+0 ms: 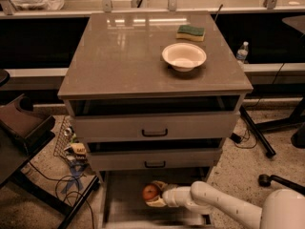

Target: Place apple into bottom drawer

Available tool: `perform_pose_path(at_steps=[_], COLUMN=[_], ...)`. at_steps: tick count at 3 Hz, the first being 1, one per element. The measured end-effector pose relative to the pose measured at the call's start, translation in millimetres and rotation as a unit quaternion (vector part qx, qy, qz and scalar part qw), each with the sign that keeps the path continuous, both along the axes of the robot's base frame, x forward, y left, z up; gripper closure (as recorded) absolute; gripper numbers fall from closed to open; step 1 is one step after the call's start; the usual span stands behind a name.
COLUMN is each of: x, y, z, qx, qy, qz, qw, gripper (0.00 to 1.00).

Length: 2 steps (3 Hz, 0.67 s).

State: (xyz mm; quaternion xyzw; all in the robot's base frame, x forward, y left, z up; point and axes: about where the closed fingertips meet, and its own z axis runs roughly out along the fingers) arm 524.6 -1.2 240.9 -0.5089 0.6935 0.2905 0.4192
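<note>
pincer (153, 194): I see it clamped on the apple (149, 191), over the open bottom drawer (121, 202).
apple: round; I cannot tell its heading.

No legible text, label, brand or number anywhere; gripper (154, 194) grips the apple (149, 191) above the open bottom drawer (123, 205).
</note>
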Motion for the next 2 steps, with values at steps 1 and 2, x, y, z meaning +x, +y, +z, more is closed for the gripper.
perform_pose_path(at_steps=[1, 2], x=[11.7, 23.7], y=[-5.8, -13.2], z=[-23.3, -60.0], qx=[-0.029, -0.064], qy=[-0.002, 0.024], qz=[0.020, 0.023], qw=[0.9994, 0.9974], gripper=[1.00, 1.00])
